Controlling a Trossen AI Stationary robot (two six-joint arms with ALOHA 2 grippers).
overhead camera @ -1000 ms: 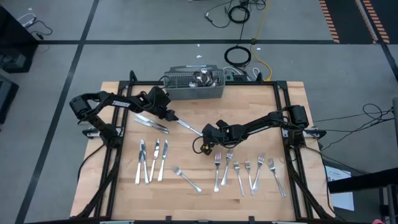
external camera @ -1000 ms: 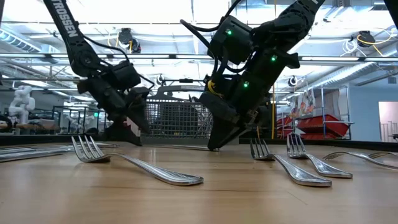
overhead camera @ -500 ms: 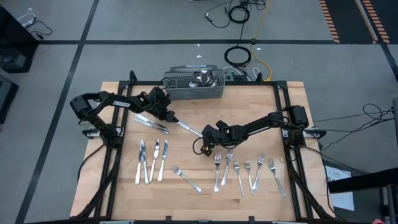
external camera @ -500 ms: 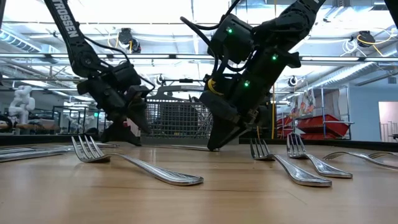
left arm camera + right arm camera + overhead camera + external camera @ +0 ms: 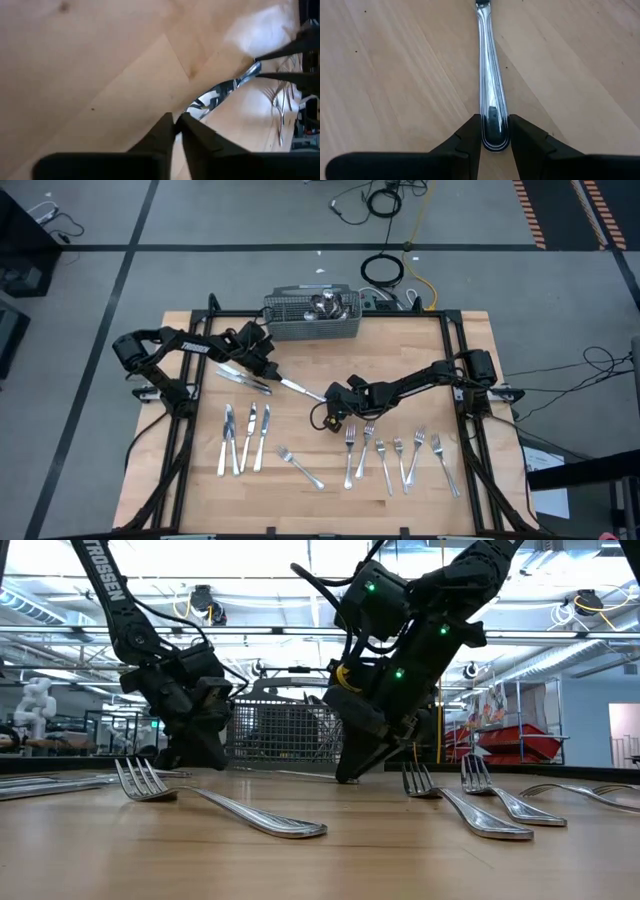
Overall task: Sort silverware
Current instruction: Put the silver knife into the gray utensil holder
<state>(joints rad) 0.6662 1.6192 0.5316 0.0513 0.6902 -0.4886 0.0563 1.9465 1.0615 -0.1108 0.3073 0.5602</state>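
A slim silver utensil spans the gap between my two grippers at the table's middle; its kind I cannot tell. My left gripper is shut on its far-left end, and my right gripper is shut on its handle end. Two knives lie flat just beside my left gripper. A row of four knives lies at the near left, a lone fork at the near middle, and several forks at the near right. My left gripper pinches the utensil's broad end between its two fingers, slanting down from the table's far left. The fingers hide the tip itself. My right gripper pinches the handle's rounded free end by its two edges between its fingers, slanting down from the right, along the utensil. Whether the utensil rests on the table or hangs just above it, I cannot tell.
A grey wire-mesh basket with more silverware stands at the far edge, just behind my left gripper. Black frame rails run along the table's left and right sides. Bare wood lies at the far right.
My left gripper has shut its fingers on the utensil's end, staying where it was with a slight turn of the wrist. My right gripper and the utensil have kept still.
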